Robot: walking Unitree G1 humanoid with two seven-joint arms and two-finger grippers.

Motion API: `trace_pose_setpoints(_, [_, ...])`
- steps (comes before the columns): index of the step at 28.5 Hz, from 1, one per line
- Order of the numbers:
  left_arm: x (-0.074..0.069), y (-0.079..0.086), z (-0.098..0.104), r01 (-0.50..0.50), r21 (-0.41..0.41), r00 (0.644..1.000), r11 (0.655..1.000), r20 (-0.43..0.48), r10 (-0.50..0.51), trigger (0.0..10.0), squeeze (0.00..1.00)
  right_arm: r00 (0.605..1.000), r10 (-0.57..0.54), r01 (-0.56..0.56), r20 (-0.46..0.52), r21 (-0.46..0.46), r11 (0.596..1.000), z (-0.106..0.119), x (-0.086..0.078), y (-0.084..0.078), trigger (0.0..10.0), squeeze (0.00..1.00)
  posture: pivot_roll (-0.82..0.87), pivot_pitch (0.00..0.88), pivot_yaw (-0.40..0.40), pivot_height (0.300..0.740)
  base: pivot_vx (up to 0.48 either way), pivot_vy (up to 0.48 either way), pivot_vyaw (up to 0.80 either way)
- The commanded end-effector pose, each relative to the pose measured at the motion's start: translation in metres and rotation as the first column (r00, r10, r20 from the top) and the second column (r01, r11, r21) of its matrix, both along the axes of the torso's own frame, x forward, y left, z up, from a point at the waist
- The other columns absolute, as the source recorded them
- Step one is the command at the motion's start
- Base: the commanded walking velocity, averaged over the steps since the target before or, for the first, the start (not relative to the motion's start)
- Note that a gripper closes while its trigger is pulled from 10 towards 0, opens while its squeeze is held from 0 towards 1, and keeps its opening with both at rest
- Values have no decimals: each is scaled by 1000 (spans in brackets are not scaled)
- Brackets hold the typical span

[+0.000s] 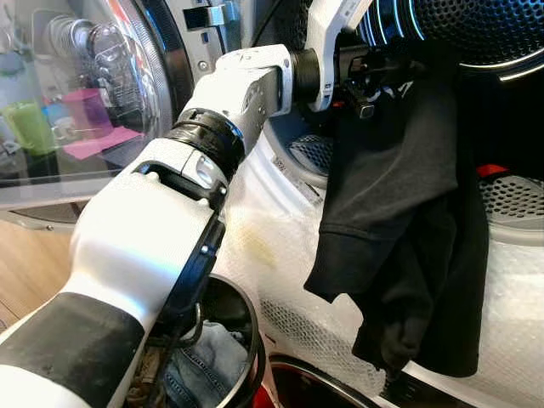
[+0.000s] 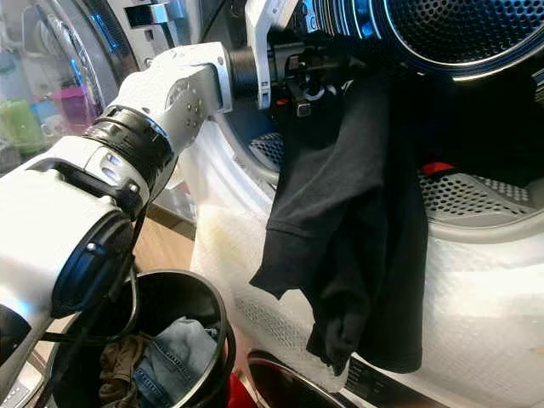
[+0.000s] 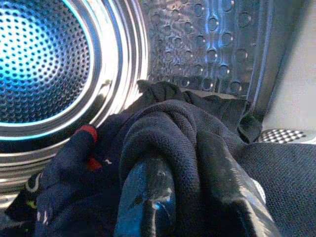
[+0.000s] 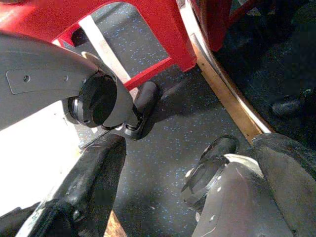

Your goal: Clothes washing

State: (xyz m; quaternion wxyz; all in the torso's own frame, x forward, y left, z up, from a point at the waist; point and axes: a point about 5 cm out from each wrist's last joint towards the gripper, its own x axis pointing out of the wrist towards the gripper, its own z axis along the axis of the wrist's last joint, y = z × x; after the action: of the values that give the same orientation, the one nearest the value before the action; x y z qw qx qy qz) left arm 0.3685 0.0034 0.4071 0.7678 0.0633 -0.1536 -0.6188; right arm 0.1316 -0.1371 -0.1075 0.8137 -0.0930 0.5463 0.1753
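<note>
Left tool (image 3: pixel 192 197), top centre, clamps the black garment (image 1: pixel 399 212) at the drum (image 1: pixel 476 34) mouth; push deeper before releasing, so the hem clears the rim.

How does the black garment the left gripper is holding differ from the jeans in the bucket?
The black garment is plain black; the jeans are faded blue denim. The garment hangs stretched out over the washer's door rim, clamped by the left gripper; the jeans lie crumpled in the bucket, untouched. Both are outside the drum, at least partly.
</note>
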Motion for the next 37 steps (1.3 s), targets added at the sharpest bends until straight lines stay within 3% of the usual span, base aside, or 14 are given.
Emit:
trace_pose_setpoints(1, [-7, 2, 13, 52, 47, 996, 998, 68, -55, 0, 0, 996, -25, 24, -83, -13, 1000, -7, -22, 0, 10000, 0, 30, 0, 132, 740, 0, 0, 0])
trace_pose_setpoints(6, [-10, -1, 10, 108, 102, 991, 989, 66, -115, 0, 0, 996, -32, 31, -79, -16, 999, -7, -22, -1, 10000, 0, 29, 0, 132, 740, 0, 0, 0])
trace_pose_setpoints(7, [-17, -5, 8, 214, 162, 973, 963, 57, -226, 0, 0, 996, -33, 31, -80, -18, 999, -7, -23, -4, 10000, 0, 29, 0, 132, 740, 0, 0, 0])
trace_pose_setpoints(8, [-17, -5, 8, 214, 162, 973, 963, 57, -226, 0, 0, 996, -33, 31, -80, -18, 999, -7, -23, -4, 10000, 0, 29, 0, 132, 740, 0, 0, 0])
trace_pose_setpoints(10, [-32, -6, 4, 419, 289, 892, 861, 46, -450, 0, 0, 997, -30, 29, -77, -12, 1000, -8, -25, -7, 10000, 0, 39, 0, 129, 740, 0, 0, 0])
trace_pose_setpoints(11, [-36, -4, 3, 467, 324, 862, 823, 40, -505, 0, 0, 997, -28, 28, -75, -7, 1000, -8, -25, -8, 10000, 0, 39, 0, 129, 740, 0, 0, 0])
trace_pose_setpoints(16, [-48, 7, 0, 522, 374, 819, 766, 31, -573, 0, 0, 998, -21, 22, -66, 14, 1000, -7, -23, -6, 10000, 0, 85, 0, 116, 740, 0, 0, 0])
trace_pose_setpoints(18, [-59, 12, -7, 560, 419, 791, 714, -13, -612, 0, 0, 998, 1, 0, -61, 20, 1000, -6, -22, -5, 10000, 0, 110, 0, 107, 740, 0, 0, 0])
trace_pose_setpoints(22, [-70, 17, -22, 591, 482, 763, 647, -75, -642, 0, 0, 999, 22, -21, -34, 33, 999, -3, -12, -4, 10000, 0, 137, 0, 103, 740, 0, 0, 0])
trace_pose_setpoints(23, [-78, 18, -26, 630, 476, 740, 614, -127, -661, 0, 0, 1000, 29, -29, -10, 38, 999, -1, -4, -3, 10000, 0, 151, 0, 101, 740, 0, 0, 0])
trace_pose_setpoints(26, [-84, 15, -25, 663, 456, 717, 593, -160, -679, 0, 0, 1000, 28, -28, 3, 45, 999, 1, 2, -1, 10000, 0, 168, 0, 102, 740, 0, 0, 0])
trace_pose_setpoints(30, [-93, 7, -29, 760, 346, 643, 550, -274, -715, 0, 0, 998, 50, -52, 38, 59, 997, 7, 17, 4, 10000, 0, 194, 0, 117, 740, 0, 0, 0])
trace_pose_setpoints(33, [-100, 0, -50, 806, 325, 586, 495, -326, -741, 0, 0, 997, 50, -55, 66, 75, 996, 11, 28, 8, 10000, 0, 197, 0, 129, 740, 0, 0, 0])
trace_pose_setpoints(37, [-105, -10, -70, 848, 161, 522, 505, -423, -741, 0, 0, 994, 74, -81, 83, 84, 993, 14, 36, 14, 10000, 0, 205, 0, 149, 740, 0, 0, 0])
